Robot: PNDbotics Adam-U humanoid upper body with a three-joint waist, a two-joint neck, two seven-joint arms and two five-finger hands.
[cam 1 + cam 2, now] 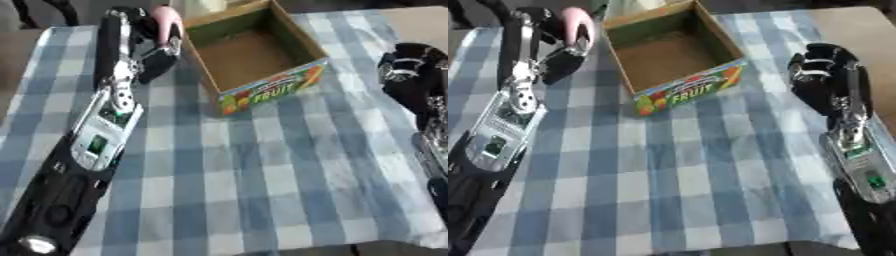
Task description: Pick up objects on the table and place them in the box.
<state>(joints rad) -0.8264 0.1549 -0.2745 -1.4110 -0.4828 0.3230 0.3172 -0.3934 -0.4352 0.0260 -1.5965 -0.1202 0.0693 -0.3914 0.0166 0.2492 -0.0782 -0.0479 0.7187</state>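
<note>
An open cardboard box with a colourful FRUIT label on its front wall stands at the far middle of the table, and nothing shows inside it. My left hand is raised just left of the box, near its far left corner. Its fingers are curled round a pink rounded object. My right hand is raised at the right side of the table, to the right of the box and apart from it. Its fingers are relaxed and hold nothing.
A blue and white checked cloth covers the table. My left forearm lies along the table's left side. The cloth's right edge runs close behind the right hand.
</note>
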